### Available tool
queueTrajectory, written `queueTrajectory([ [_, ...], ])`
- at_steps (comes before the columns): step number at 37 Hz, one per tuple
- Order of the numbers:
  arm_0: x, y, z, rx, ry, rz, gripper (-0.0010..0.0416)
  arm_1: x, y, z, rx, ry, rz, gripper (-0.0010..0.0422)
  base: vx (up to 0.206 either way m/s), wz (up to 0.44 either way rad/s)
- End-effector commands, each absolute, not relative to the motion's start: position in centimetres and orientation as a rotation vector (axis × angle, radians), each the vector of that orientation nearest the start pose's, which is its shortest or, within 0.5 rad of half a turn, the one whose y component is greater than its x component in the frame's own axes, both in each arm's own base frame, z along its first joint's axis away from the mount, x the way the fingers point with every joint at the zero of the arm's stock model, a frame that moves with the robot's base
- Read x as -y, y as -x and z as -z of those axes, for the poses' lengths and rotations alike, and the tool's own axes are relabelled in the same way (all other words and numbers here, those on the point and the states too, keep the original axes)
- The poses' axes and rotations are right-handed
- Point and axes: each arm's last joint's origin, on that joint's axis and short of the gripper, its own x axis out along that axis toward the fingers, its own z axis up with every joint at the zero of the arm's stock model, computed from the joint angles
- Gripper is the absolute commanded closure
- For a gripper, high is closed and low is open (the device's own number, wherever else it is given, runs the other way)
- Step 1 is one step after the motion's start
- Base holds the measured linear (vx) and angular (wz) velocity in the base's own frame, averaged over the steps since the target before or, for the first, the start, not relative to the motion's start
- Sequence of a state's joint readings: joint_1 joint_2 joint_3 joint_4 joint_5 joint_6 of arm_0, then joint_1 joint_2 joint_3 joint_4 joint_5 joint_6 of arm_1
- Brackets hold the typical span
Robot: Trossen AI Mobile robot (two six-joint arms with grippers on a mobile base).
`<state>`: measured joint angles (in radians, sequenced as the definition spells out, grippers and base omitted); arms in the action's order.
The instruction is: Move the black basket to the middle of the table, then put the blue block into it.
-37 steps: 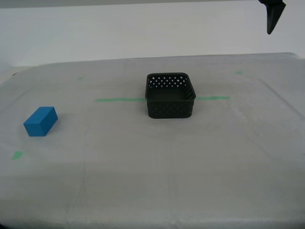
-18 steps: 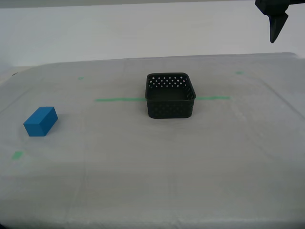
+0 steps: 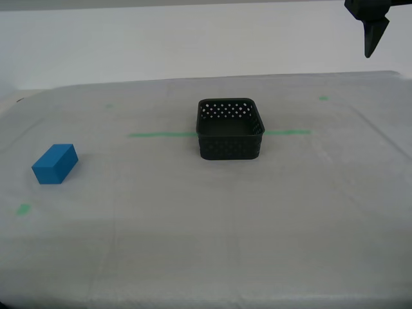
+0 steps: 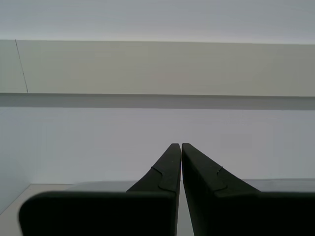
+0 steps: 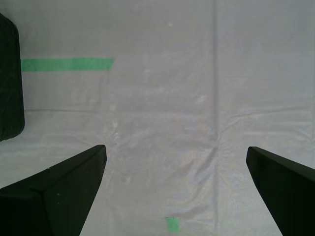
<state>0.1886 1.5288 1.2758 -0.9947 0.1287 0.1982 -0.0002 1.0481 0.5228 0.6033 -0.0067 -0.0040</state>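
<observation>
The black basket (image 3: 230, 129) stands empty on the table (image 3: 212, 219), near its middle, across the green tape line (image 3: 161, 134). The blue block (image 3: 55, 163) lies alone on the table at the exterior view's left, far from the basket. My first gripper (image 5: 174, 196) is open with nothing between its fingers; it looks straight down on bare table, with the basket's edge (image 5: 10, 83) beside it. In the exterior view it hangs high at the top right (image 3: 372, 35). My second gripper (image 4: 178, 162) is shut on nothing and points at a pale wall.
A short stretch of green tape (image 5: 66, 64) runs out from the basket, and a small green mark (image 5: 172, 224) lies under my first gripper. More small green marks (image 3: 24, 208) (image 3: 323, 98) dot the table. A white wall stands behind the table's far edge.
The gripper at the exterior view's top right dropped slightly a second ago and has since held still. Basket and block have not moved.
</observation>
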Motion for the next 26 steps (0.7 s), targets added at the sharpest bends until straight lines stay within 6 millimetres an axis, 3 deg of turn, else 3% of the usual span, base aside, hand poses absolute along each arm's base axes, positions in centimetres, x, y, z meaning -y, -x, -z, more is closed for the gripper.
queueTrajectory([
  [1, -5.09, -28.72, -27.28, -1.228, 0.026, 0.073, 0.0007, -0.01, -22.66, -26.95, 0.083, 0.003, -0.006, 0.0412, 0.000, 0.000],
  [26, -5.11, -28.72, -27.28, -1.227, 0.026, 0.072, 0.0007, -0.01, -22.68, -27.02, 0.082, 0.029, -0.006, 0.0412, 0.000, 0.000],
])
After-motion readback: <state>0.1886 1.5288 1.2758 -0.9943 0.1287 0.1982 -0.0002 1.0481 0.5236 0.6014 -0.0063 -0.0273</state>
